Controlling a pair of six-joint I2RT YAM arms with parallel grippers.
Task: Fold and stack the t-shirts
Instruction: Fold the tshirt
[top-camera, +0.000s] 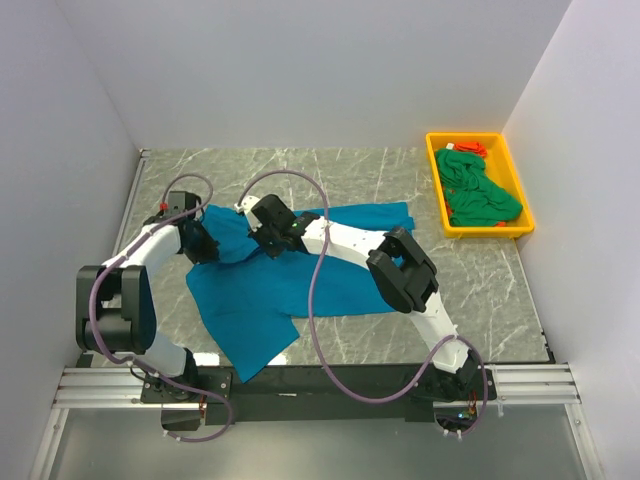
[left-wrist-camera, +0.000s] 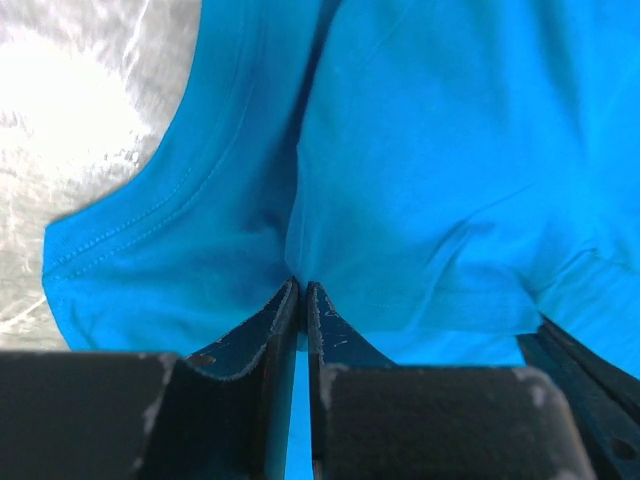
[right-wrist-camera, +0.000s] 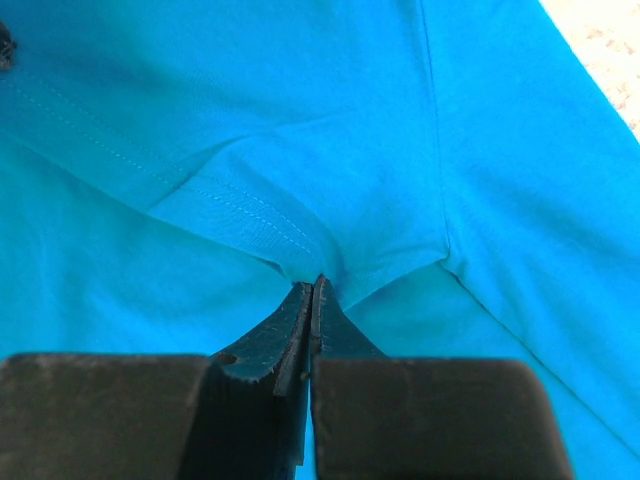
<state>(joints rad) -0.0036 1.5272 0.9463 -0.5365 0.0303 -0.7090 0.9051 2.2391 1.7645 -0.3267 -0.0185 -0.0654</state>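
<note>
**A:** Where do we start?

**B:** Close to us. One corner of the soft teal-blue cloth t-shirt (top-camera: 250, 310) reaches the near edge of the grey marble desk (top-camera: 490, 290). The rest of it lies spread out in the middle.

**A:** And our pincers?

**B:** Our left pincer (left-wrist-camera: 301, 283) is squeezed together on a little fold of the blue cloth, near a stitched edge. Our right pincer (right-wrist-camera: 312, 283) is squeezed tight on a stitched hem of the same shirt. The two sit near each other, on the far left part of the shirt.

**A:** How do we fold it well?

**B:** We think we should lift both pincers together, at the same height, so the cloth does not twist. Then we carry that side across and lay it down so edge meets edge. We should go slowly, because the cloth looks thin and could slip out or bunch up.

**A:** What could go wrong?

**B:** The near corner might drag off the desk. We should watch it.

**A:** And far away?

**B:** In the far right corner stands the yellow plastic bin (top-camera: 436, 180). In it lies the bright green cloth t-shirt (top-camera: 482, 198), all crumpled. Behind that is the small red-orange cloth piece (top-camera: 472, 149). We have not folded those yet.
</note>
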